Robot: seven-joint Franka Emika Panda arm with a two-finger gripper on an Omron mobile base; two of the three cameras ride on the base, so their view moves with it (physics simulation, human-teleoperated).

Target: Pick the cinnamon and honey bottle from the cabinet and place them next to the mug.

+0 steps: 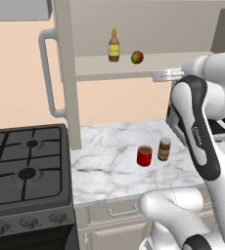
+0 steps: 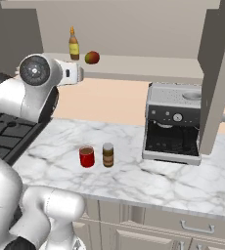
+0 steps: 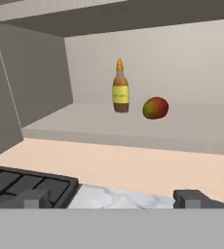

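Claw (image 3: 111, 198) spread apart, empty; honey bottle (image 3: 120, 87) upright on shelf ahead.

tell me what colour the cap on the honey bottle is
Orange, on the honey bottle, clearest in the hand view.

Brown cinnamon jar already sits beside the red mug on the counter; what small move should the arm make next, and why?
Probably advance the open gripper toward the small amber honey bottle with the orange cap. It stands upright on the beige cabinet shelf, apart from the round red-green fruit beside it. The short brown cinnamon jar already stands next to the red mug on the marble counter, so the bottle is what remains.
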